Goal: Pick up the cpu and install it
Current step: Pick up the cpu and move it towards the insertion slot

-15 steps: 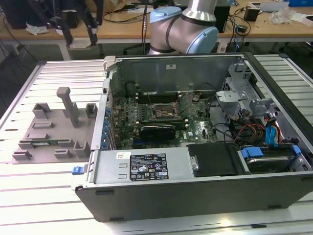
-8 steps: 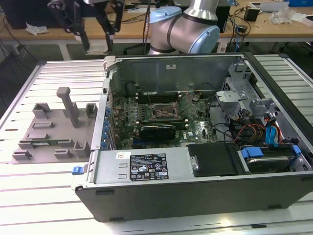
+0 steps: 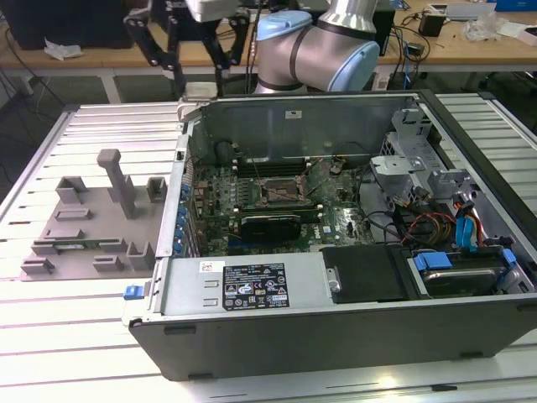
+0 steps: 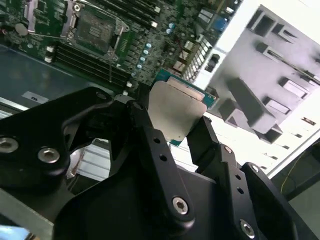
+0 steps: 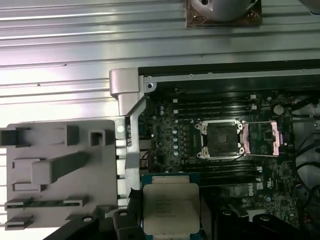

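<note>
On the bench [image 3: 50, 336] the open computer case [image 3: 336, 340] lies on its side, so that its board faces up. Just beside it, at the exterior view's left, sits the grey tray [image 3: 84, 228]. In the middle of the board the socket [image 5: 220, 140] has its metal frame [image 5: 262, 137] swung open, I judge to receive the chip. Farther, high near the case's far corner, the pincer [image 4: 172, 120] is clenched on the cpu [image 4: 175, 102] by two opposite edges, probably so that nothing touches the contacts.

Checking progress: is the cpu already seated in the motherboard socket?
No; the cpu is held in the gripper, and the socket lies open without it.
</note>
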`<state>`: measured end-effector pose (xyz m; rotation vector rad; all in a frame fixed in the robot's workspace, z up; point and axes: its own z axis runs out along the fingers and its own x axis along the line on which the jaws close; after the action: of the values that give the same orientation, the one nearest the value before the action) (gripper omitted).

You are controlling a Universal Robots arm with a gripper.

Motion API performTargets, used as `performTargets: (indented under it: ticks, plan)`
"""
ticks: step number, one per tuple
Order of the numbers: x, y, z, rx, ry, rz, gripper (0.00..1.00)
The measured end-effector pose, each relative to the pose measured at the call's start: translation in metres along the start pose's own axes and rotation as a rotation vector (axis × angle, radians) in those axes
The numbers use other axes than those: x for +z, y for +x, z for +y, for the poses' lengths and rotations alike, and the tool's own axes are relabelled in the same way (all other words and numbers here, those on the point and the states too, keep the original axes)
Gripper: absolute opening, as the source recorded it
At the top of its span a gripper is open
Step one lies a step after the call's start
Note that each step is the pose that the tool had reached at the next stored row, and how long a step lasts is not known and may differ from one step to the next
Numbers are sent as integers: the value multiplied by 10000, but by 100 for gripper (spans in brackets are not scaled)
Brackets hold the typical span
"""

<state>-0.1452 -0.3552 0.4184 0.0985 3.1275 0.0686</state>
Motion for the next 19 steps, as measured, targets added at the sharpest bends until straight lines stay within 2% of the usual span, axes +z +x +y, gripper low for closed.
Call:
performTargets:
  ticks: [2, 8, 11, 14, 17, 19]
  plan:
    - [70, -155, 7, 1, 2, 28, 55]
    - [204, -439, 19, 3, 5, 84, 55]
    - [308, -698, 31, 6, 9, 151, 55]
    - [416, -927, 41, 9, 11, 206, 55]
    - [516, -1065, 45, 10, 15, 242, 55]
    - [555, -1097, 46, 6, 15, 250, 55]
